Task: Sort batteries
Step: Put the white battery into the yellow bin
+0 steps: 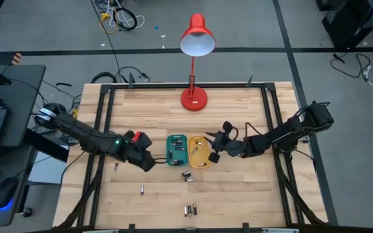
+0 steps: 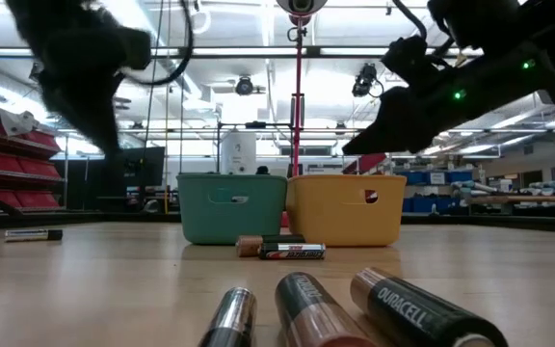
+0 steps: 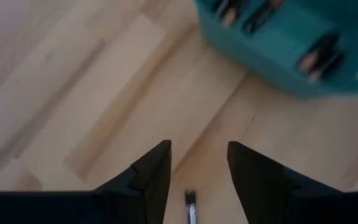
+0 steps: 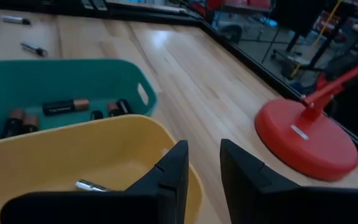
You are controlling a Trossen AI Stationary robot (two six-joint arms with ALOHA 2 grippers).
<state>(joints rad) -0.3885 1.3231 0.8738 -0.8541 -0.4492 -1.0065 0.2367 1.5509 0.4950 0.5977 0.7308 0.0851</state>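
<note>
A teal tray (image 1: pixel 177 149) and a yellow tray (image 1: pixel 199 153) stand side by side at the table's middle. Several batteries (image 4: pixel 58 107) lie in the teal tray, and a few lie in the yellow tray. Loose batteries lie on the wood: a pair (image 1: pixel 187 175) just in front of the trays, one (image 1: pixel 142 189) to the left and a group (image 1: pixel 190 209) by the near edge. My left gripper (image 3: pixel 197 152) hangs open over bare wood just left of the teal tray. My right gripper (image 4: pixel 204 155) stands above the yellow tray's right rim, its fingers a little apart and empty.
A red desk lamp (image 1: pixel 193 97) stands at the far middle, its base (image 4: pixel 306 134) close beyond my right gripper. A thin battery (image 1: pixel 116 167) lies on the near side of my left arm. Loose batteries lie between the trays and the near edge.
</note>
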